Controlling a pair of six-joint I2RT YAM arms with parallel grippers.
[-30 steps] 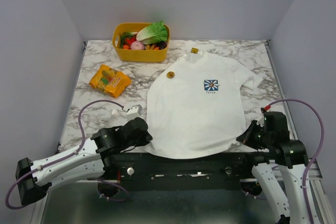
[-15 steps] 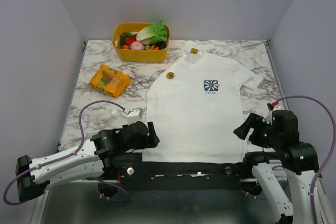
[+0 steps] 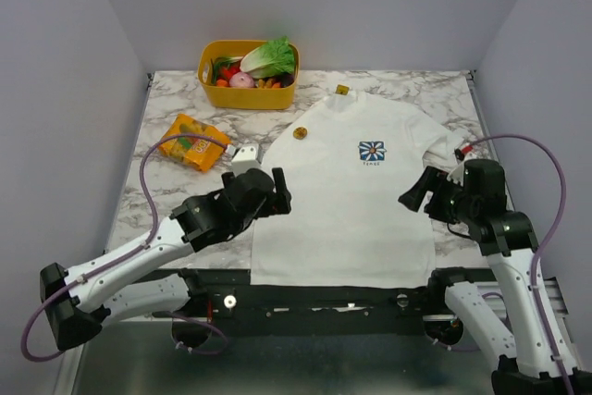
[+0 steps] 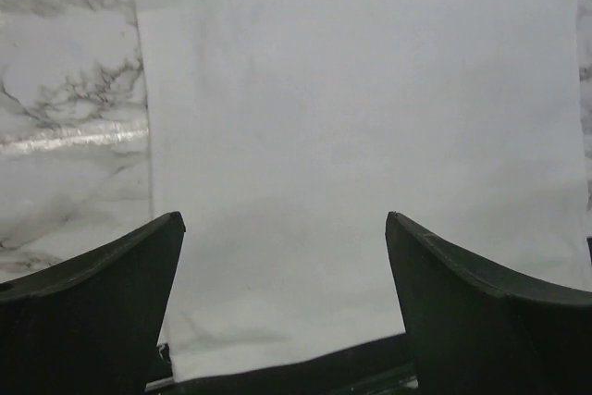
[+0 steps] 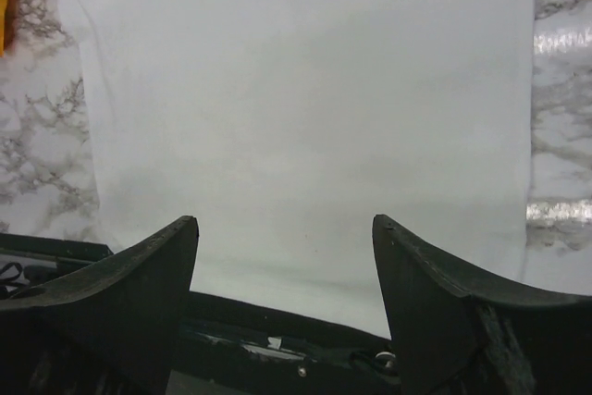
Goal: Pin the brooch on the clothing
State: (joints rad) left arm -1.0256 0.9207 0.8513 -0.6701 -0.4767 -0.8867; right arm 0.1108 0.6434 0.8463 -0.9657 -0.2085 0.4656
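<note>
The clothing (image 3: 342,205), a white T-shirt with a blue chest print (image 3: 372,151), lies flat on the marble table. Its hem reaches the front edge. The brooch (image 3: 300,132), a tiny gold disc, rests on the shirt near the left shoulder. My left gripper (image 3: 277,193) hovers open over the shirt's left side, holding nothing. My right gripper (image 3: 413,193) hovers open over the right side, also with nothing in it. In the left wrist view the gripper (image 4: 285,219) looks down on plain white cloth (image 4: 351,136). The right wrist view shows the same: gripper (image 5: 285,220), cloth (image 5: 305,90).
A yellow basket (image 3: 245,97) of toy vegetables stands at the back left. An orange snack packet (image 3: 190,145) lies left of the shirt, with my left arm's cable crossing it. A black rail (image 3: 324,286) runs along the table's front edge.
Both grippers went from shut at the shirt's bottom corners to open, then rose and moved forward over the shirt. The hem now lies flat.
</note>
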